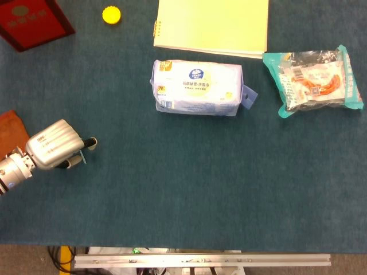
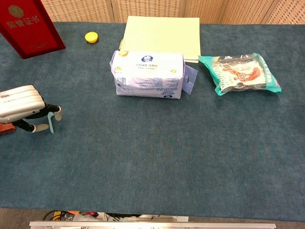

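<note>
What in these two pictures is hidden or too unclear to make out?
- Left hand: in both views its metal back covers the palm; its open fingers stand around a small blue strip, too thin to identify.
- Right hand: in neither view.
- Reddish-brown thing beside the left hand: cut by the left edge, partly behind the hand.
- Red booklet: cut off at the top edge in both views.
- Tissue pack print: too small to read.
</note>
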`<state>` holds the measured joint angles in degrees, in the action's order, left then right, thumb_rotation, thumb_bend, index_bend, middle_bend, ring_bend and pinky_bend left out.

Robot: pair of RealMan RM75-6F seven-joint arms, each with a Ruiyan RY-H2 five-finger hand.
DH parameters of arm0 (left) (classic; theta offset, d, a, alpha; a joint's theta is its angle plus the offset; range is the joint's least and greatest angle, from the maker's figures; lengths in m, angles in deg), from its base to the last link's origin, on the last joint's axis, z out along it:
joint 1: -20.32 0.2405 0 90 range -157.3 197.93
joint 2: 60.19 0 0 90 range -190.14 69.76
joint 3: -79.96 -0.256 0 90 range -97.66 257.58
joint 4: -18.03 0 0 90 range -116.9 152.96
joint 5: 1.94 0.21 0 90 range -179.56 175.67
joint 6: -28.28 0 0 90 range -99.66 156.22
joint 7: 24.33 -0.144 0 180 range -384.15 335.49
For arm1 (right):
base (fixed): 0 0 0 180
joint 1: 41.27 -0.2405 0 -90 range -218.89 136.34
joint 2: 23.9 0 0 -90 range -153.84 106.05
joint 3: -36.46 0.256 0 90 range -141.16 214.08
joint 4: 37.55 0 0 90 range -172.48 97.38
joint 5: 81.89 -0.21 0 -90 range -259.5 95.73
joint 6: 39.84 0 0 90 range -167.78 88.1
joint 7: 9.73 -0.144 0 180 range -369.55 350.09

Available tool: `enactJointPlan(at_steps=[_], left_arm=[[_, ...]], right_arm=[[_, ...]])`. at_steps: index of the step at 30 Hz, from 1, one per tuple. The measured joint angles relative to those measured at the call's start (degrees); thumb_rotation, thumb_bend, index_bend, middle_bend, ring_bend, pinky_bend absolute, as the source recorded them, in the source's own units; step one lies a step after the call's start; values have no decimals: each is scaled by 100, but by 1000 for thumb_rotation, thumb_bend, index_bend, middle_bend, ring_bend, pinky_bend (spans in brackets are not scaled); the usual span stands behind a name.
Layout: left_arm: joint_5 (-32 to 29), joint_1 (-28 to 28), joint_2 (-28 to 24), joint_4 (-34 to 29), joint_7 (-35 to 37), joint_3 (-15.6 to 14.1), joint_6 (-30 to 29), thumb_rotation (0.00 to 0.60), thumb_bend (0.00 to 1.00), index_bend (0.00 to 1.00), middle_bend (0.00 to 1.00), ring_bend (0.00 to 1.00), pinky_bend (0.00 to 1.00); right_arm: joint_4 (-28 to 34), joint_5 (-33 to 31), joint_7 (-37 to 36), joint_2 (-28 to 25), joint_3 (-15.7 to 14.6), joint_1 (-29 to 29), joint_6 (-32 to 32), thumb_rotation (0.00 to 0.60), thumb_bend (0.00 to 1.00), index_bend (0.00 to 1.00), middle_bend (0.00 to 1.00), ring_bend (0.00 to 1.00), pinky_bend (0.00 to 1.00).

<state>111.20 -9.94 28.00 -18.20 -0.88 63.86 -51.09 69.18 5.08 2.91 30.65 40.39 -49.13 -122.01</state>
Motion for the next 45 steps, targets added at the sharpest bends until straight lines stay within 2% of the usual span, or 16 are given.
enactJointPlan(at_steps=[25, 45], left_arm=[[-138, 96, 315, 610, 294, -220, -77, 600, 312, 478, 911, 873, 809], [-228, 25, 488, 756, 533, -296, 71, 600, 313, 543, 921, 883, 809]], right_arm=[[55, 21, 59, -12, -16, 56, -78, 600, 363, 356, 294, 170, 246], [84, 20, 93, -39, -15, 101, -130, 600, 362, 356, 294, 179, 246]])
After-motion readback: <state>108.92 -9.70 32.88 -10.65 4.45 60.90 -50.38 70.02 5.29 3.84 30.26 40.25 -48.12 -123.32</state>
